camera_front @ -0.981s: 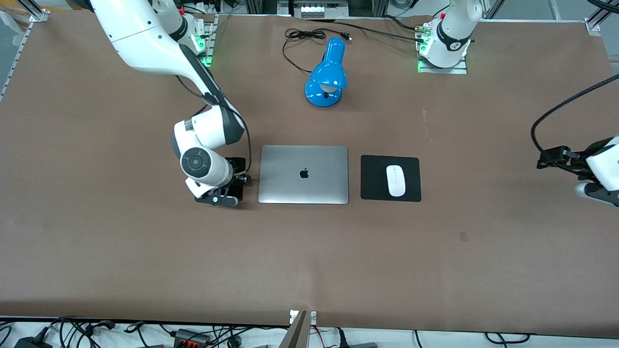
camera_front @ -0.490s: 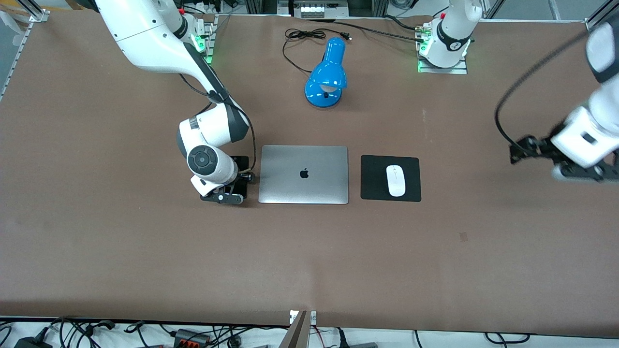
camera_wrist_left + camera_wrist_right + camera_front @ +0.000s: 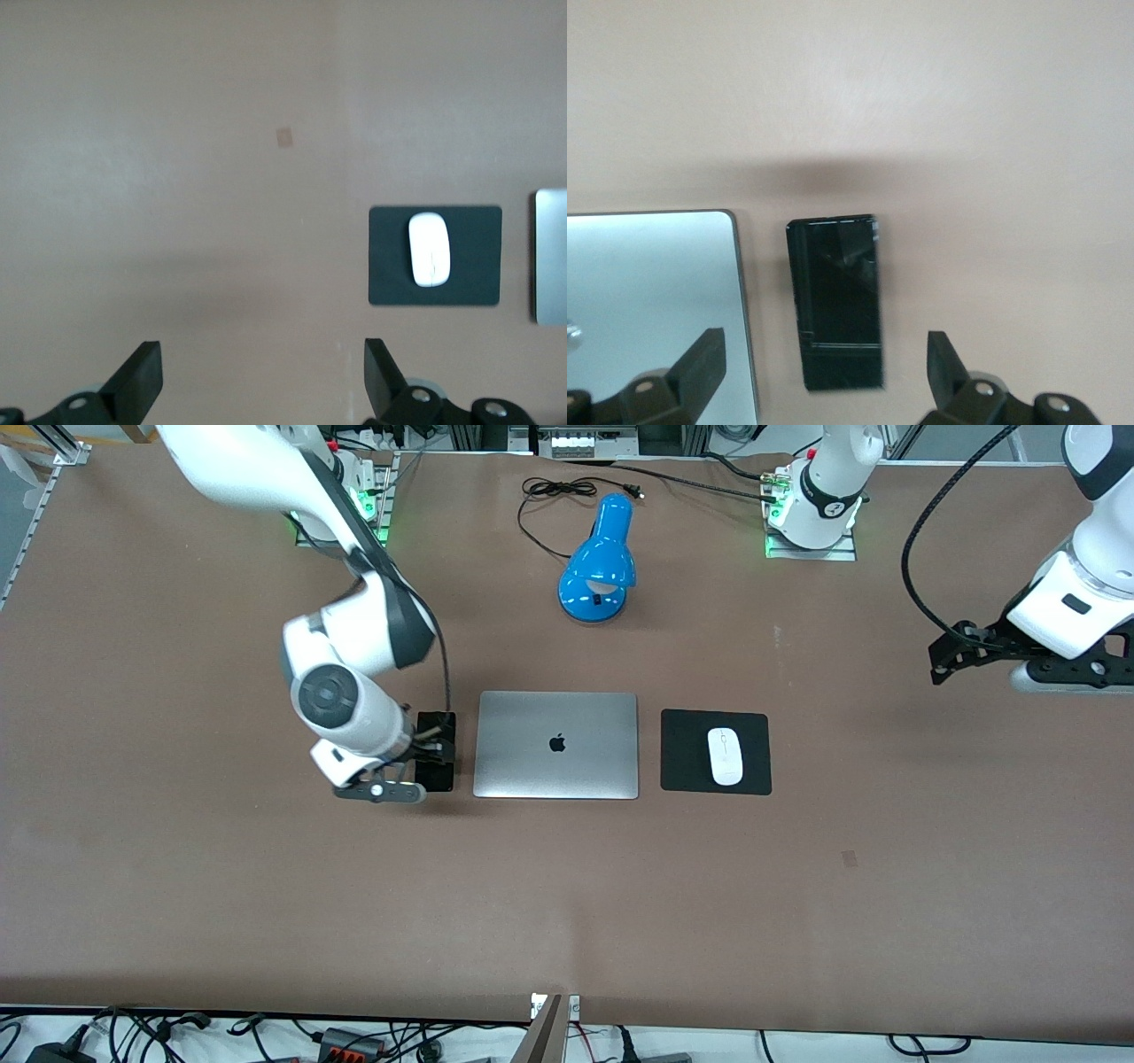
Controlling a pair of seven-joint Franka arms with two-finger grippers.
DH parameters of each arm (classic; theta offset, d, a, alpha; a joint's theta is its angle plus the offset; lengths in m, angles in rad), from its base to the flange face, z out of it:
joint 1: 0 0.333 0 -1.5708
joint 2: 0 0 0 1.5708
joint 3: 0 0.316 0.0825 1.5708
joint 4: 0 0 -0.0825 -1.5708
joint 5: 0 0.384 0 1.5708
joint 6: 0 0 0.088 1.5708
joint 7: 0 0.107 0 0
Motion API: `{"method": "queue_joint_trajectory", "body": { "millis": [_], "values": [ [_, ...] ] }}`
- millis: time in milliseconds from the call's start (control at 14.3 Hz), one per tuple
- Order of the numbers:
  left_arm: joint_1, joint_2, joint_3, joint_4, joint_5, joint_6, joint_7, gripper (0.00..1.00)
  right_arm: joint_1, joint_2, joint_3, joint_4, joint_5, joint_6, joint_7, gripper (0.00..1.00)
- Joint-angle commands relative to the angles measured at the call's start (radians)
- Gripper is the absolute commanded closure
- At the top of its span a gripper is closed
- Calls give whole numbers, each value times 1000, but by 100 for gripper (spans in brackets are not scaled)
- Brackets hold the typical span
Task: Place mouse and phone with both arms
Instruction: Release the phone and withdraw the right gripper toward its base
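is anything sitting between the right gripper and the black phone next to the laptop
Nothing visible. The open right gripper hangs directly above the slim black glossy phone, which lies flat on the brown table. The closed silver laptop lies beside the phone, apart from it, not in the way.

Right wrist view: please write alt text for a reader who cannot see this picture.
A black phone lies flat on the brown table, close beside the silver laptop but not touching it. The open right gripper is above the phone with its two fingers spread wide, holding nothing.
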Motion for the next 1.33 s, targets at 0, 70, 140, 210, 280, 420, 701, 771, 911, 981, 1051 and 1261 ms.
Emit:
{"method": "queue_joint_trajectory", "body": {
  "millis": [0, 70, 140, 210, 280, 420, 701, 771, 911, 981, 1051, 1261],
  "values": [
    [-13, -23, -3, -11, -9, -23, -16, 0, -57, -6, 1, 177, -29, -179, -100, 0],
    [-13, -21, -7, -8, -9, -25, -16, 0, -80, -6, 1, 223, -31, -228, -125, 0],
    [-12, -19, -7, -6, -9, -23, -14, 0, -103, -7, -2, 276, -31, -280, -136, 0],
    [-12, -19, -7, -5, -9, -25, -8, 0, -128, -10, -2, 325, -29, -327, -138, 0],
    [-12, -19, -7, -6, -9, -26, -9, 0, -157, -12, -2, 357, -29, -360, -144, 0],
    [-12, -19, -7, -2, -9, -26, -6, 0, -218, -36, -3, 396, -27, -413, -241, 0],
    [-10, -13, -7, 3, -9, -26, -3, 0, -378, -131, 6, 330, -8, -401, -342, 0],
    [-9, -13, -7, 3, -9, -26, -2, 0, -392, -160, 6, 308, -3, -396, -351, 0],
    [-10, -13, -7, 3, -9, -28, -3, 0, -397, -186, 0, 305, -6, -396, -422, 0],
    [-10, -13, -7, 3, -9, -26, -3, 0, -397, -196, -3, 305, -9, -396, -441, 0],
    [-10, -13, -7, 3, -9, -26, -3, 0, -397, -200, -17, 305, -17, -398, -447, 0],
    [-7, -13, -7, 3, -9, -26, -2, 0, -398, -216, -32, 291, -20, -404, -483, 0]
  ]
}}
